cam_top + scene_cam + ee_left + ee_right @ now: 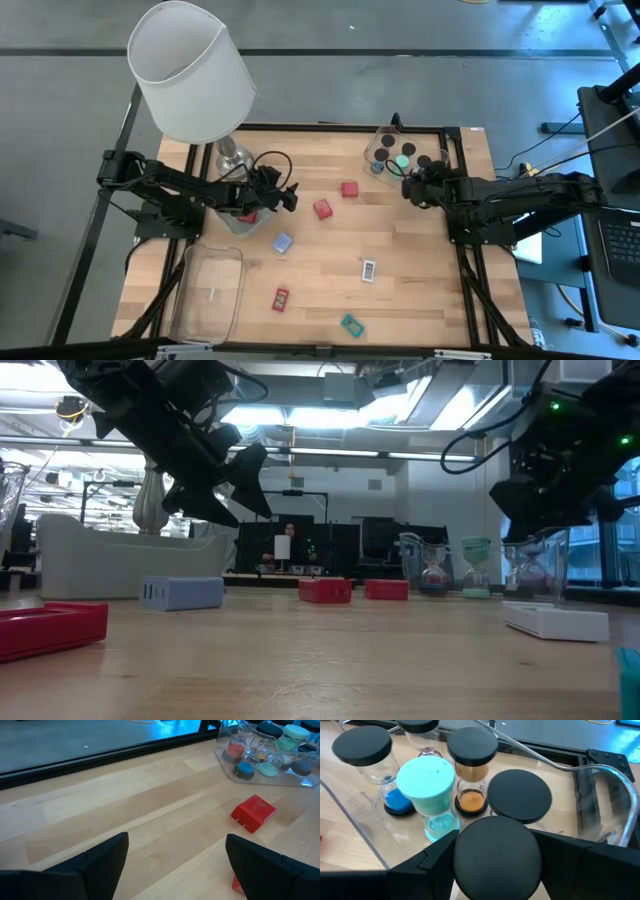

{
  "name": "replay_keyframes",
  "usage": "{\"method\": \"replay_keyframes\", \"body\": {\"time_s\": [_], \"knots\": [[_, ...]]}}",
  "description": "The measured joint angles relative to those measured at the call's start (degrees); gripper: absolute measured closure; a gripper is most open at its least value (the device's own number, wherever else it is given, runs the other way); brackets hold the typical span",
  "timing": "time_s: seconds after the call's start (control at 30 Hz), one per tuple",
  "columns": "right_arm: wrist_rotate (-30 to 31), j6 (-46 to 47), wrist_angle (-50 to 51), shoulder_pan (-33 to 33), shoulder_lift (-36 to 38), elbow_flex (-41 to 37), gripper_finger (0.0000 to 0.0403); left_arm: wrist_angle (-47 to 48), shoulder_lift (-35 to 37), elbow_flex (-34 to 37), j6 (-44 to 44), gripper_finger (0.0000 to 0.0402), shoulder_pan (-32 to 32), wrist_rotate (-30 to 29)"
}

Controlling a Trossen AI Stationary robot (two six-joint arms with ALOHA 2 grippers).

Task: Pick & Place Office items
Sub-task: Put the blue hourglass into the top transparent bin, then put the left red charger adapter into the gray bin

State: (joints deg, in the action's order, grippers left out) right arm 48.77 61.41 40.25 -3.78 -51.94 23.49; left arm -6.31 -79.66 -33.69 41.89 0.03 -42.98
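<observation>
Several office items lie loose on the wooden table: two red blocks (348, 189) (322, 208), a pale blue block (283, 242), a white-labelled bit (368, 270), a flat red piece (281, 298) and a teal piece (351, 324). A clear tray (380, 140) at the far right holds several pieces with dark round caps, one with a mint top (426, 779). My right gripper (496, 840) (408, 187) is at that tray's near side, shut on a black-capped piece (497, 857). My left gripper (175, 865) (287, 196) hangs open above the table, left of the red blocks. My right gripper pinches the black round cap by its rim (462, 851) between its two fingers, one on each side. The fingers slant down from the table's right side. The cap hides the piece's body and whatever it stands on.
A white-shaded lamp (195, 70) stands at the far left, its metal base (232, 160) beside the left arm. A clear tray (210, 290) sits at the near left. Black frame rails (470, 250) run along the table's edges. Bare wood lies in the middle.
</observation>
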Motion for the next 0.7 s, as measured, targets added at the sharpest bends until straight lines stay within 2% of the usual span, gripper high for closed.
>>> {"method": "replay_keyframes", "body": {"time_s": [0.23, 0.7], "knots": [[-0.3, -3.4, -2.4, -0.3, 0.0, 0.0, 0.0175, 0.0, 0.0, 0.0, 0.0, 0.0071, 0.0, 0.0], [-0.1, -3.8, -3.2, -0.3, 0.0, 0.0, 0.0140, 0.0, 0.0, 0.0, -0.2, 0.0071, 0.0, 0.0]]}}
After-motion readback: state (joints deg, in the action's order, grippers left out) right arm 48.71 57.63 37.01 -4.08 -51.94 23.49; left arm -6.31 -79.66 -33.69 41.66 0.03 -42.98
